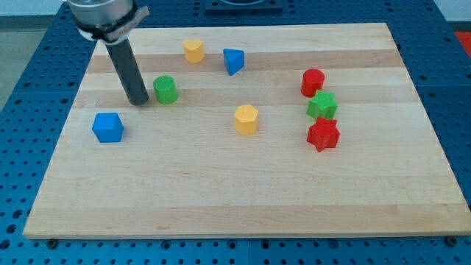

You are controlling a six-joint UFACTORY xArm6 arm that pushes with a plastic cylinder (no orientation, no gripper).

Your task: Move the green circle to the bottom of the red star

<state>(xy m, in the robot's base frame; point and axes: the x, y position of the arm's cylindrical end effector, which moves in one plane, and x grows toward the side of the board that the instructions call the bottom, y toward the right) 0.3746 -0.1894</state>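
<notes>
- Wooden board (243, 199) filled most of the view, sitting on a blue pegboard bench (29, 96)
- Arm's dark rod came down from the view's top left; my tip (137, 102) sat just left of the green circle (165, 90), v. close, contact not certain
- No pincer on this rig, just the rod, so nothing to be apart or clamped
- Green circle was in the board's upper left, well apart from the red star (322, 135) at the right
- Step in hand, by my read: start of the push, tip lined up behind the circle on its left side
- Next move prob. calls for a long push right and downward, passing below the yellow hexagon (246, 118), ending under the star w/o knocking it
- Circle stood upright as a short cylinder, flat face up; round, so no long axis or heading to speak of
- Other bits: green star (321, 106) and red cylinder (313, 82) above the red star, blue cube (108, 126), blue triangle (233, 60), second yellow block (193, 51)
</notes>
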